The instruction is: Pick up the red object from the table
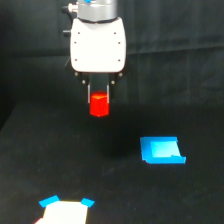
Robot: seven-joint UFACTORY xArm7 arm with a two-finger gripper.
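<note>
A white-bodied gripper (99, 97) hangs in the upper centre of the frame with the red object (99, 105) pinched between its two thin dark fingers (89, 94), one on each side of the small prism. The red object sits just below the gripper's white housing, its lighter orange-red top tucked between the fingers and its lower half showing beneath their tips. It appears clear of the table (30, 165), the wide matte black surface that fills the lower frame, though the dark background makes the gap hard to judge.

To the lower right, well apart from the gripper, a flat bright blue piece (161, 150) lies on the black surface. At the bottom left edge of the frame, a white item with blue corners (65, 209) is partly cut off, a sliver of red showing at its lower left; what it is cannot be told. Nothing lies between the gripper and either of these. No container shows, and no label or writing can be read on the gripper housing.
</note>
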